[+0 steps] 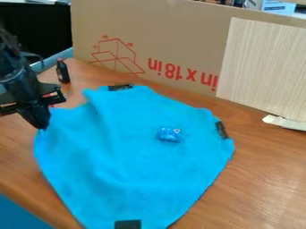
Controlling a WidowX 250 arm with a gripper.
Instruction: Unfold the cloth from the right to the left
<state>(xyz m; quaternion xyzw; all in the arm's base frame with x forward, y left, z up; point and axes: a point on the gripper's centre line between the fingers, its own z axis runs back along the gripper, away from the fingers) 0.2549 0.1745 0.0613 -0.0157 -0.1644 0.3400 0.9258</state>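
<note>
Camera view: the gripper (40, 126) is at the picture's left, tilted down, fingers together on the cloth's near-left edge; we read it as pinching fabric, presumably to pull that side out leftward. The blue cloth (137, 165) lies on the wooden table (269, 179), mostly spread, with soft folds on the gripper side. We judge unfolding nearly finished; letting go cleanly likely comes next, and the edge could drag back. Black patches (222, 130) sit at its edges, maybe as corner markers or weights. A small blue packet (170, 134) rests on the cloth, purpose unclear to us. Behind, a dark bottle (62, 71) stands near the cardboard (179, 40), which probably screens the workspace, with a wood-grain panel (263, 71) against it.
</note>
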